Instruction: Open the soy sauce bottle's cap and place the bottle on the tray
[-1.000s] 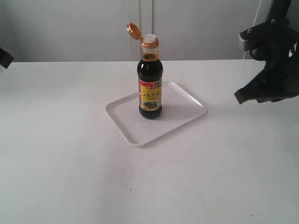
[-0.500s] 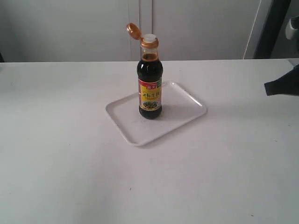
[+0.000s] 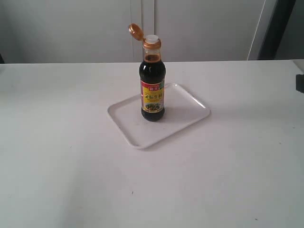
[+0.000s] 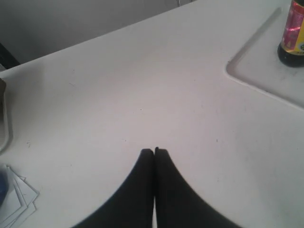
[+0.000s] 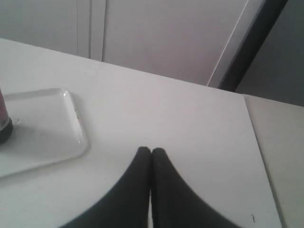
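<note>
The soy sauce bottle stands upright in the middle of the white tray. Its copper-orange cap is flipped back on its hinge, baring the white spout. In the left wrist view the bottle and a tray corner show far from my left gripper, which is shut with nothing in it. My right gripper is also shut and empty over the bare table, away from the tray and the bottle's base. Only a dark sliver of the right arm shows in the exterior view.
White table all around the tray. Some white papers lie near the table's edge in the left wrist view. A pale wall with a dark upright post stands behind the table.
The right arm has drawn back to the right, almost out of the exterior view. The bottle, its cap and the tray have stayed where they were.
</note>
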Tool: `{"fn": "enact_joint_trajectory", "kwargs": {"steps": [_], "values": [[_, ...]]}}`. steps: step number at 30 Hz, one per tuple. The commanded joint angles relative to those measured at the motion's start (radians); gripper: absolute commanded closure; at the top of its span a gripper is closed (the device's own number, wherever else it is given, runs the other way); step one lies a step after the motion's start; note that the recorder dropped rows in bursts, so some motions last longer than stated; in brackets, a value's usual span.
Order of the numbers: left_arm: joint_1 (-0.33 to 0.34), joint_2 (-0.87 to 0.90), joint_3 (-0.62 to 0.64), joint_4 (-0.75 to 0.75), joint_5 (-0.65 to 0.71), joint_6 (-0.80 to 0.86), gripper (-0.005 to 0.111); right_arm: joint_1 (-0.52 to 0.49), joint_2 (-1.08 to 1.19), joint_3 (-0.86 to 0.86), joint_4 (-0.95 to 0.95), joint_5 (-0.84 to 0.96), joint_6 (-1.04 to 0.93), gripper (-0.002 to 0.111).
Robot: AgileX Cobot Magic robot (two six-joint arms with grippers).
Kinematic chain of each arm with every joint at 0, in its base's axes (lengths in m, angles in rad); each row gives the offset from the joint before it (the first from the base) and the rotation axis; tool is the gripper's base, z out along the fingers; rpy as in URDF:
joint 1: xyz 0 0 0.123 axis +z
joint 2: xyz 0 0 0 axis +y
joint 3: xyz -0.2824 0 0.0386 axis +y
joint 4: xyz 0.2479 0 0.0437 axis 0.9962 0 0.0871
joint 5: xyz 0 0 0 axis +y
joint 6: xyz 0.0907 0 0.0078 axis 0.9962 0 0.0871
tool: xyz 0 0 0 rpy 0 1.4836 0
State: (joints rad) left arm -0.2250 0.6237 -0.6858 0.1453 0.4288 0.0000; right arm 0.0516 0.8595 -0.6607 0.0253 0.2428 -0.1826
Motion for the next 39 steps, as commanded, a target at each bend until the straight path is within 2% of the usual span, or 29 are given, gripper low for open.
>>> {"fn": "enact_joint_trajectory", "kwargs": {"steps": [1, 5, 14, 21, 29, 39], "values": [[0.003, -0.081, 0.076, -0.009, -0.043, -0.012, 0.107, -0.003, -0.1, 0.074, 0.007, -0.048, 0.003, 0.108], [0.003, -0.149, 0.147, -0.009, -0.124, -0.025, 0.107, -0.003, -0.184, 0.115, 0.009, -0.082, 0.003, 0.108], [0.003, -0.288, 0.25, -0.009, -0.183, -0.036, 0.107, -0.003, -0.359, 0.213, 0.056, -0.125, 0.007, 0.108], [0.003, -0.381, 0.324, -0.009, -0.24, -0.036, 0.107, -0.003, -0.433, 0.342, 0.049, -0.23, 0.003, 0.108], [0.003, -0.397, 0.342, -0.018, -0.278, -0.086, 0.107, -0.003, -0.438, 0.462, 0.048, -0.274, 0.003, 0.108], [0.003, -0.397, 0.342, -0.018, -0.28, -0.086, 0.107, -0.003, -0.438, 0.498, 0.05, -0.266, 0.005, 0.108]]}}
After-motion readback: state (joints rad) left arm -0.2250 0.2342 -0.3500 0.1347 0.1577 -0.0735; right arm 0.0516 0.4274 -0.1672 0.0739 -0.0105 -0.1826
